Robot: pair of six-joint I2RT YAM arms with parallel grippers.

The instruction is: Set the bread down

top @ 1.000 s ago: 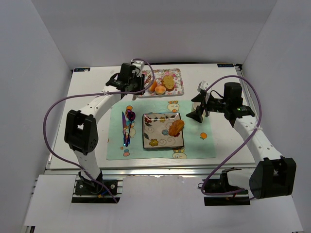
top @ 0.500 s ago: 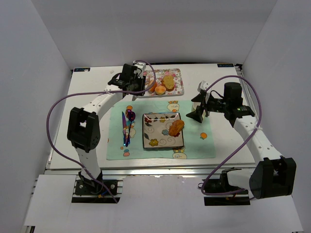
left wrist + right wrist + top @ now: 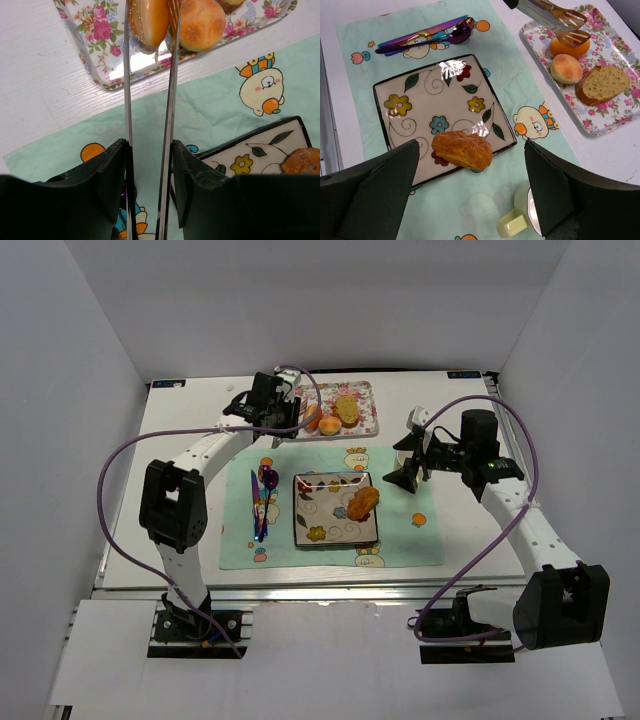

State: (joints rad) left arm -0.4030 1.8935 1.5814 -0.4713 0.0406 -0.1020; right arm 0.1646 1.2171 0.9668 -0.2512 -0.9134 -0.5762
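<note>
My left gripper (image 3: 283, 412) (image 3: 149, 145) is shut on metal tongs (image 3: 170, 100). The tong tips (image 3: 566, 27) straddle an orange bun (image 3: 148, 20) (image 3: 568, 49) on the floral tray (image 3: 90, 60) (image 3: 368, 426); I cannot tell if they squeeze it. A round bun (image 3: 200, 22) (image 3: 566, 68) and a bread slice (image 3: 602, 84) lie beside it on the tray. A golden pastry (image 3: 362, 503) (image 3: 463, 149) lies on the square flowered plate (image 3: 318, 528) (image 3: 405, 125). My right gripper (image 3: 405, 475) (image 3: 471, 150) is open and empty above the mat's right part.
A mint placemat (image 3: 400, 540) lies under the plate. Iridescent cutlery (image 3: 262, 502) (image 3: 425, 36) lies on the mat left of the plate. A pale cup (image 3: 407, 455) (image 3: 530, 212) stands by my right gripper. White walls enclose the table.
My left gripper with the tongs has barely moved. The right arm has not moved.
</note>
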